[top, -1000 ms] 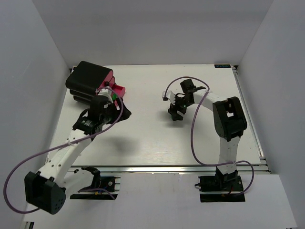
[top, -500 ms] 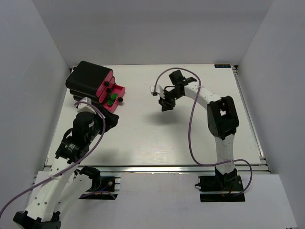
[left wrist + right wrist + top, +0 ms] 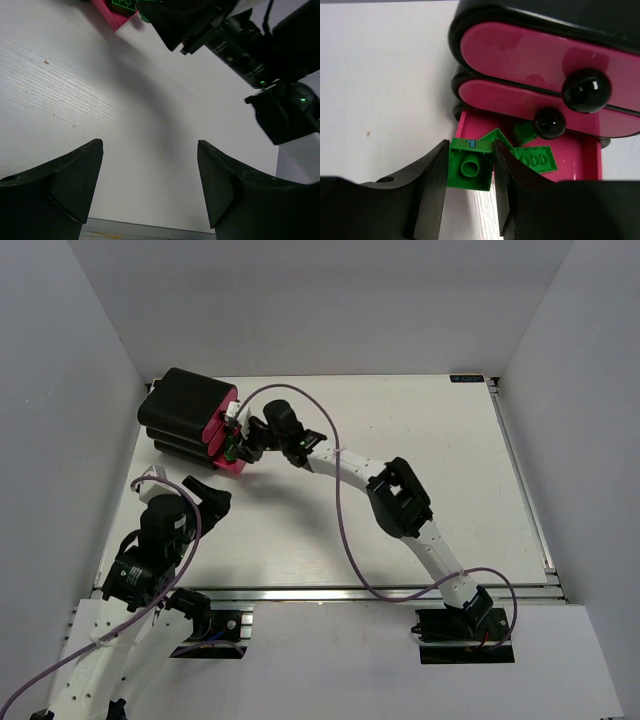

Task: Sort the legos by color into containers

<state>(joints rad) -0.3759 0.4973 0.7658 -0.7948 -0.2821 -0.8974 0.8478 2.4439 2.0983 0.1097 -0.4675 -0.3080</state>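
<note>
The black cabinet point(image 3: 185, 405) with magenta drawers point(image 3: 540, 50) stands at the back left. Its lowest drawer point(image 3: 580, 165) is pulled open and holds several green legos point(image 3: 536, 160). My right gripper point(image 3: 470, 167) is shut on a green lego point(image 3: 470, 167), held just above the near edge of the open drawer; it also shows in the top view point(image 3: 240, 448). My left gripper point(image 3: 150, 185) is open and empty over bare table, near the front left; in the top view it sits at the left point(image 3: 200, 492). No purple or yellow-green legos are in view.
The two upper drawers are closed, each with a black round knob point(image 3: 585, 90). The right arm point(image 3: 400, 500) stretches diagonally across the table's middle toward the cabinet. White walls enclose the table on three sides.
My right gripper has swung left across the table from the middle to the open drawer. My left arm has pulled back from the drawer toward the front left.
</note>
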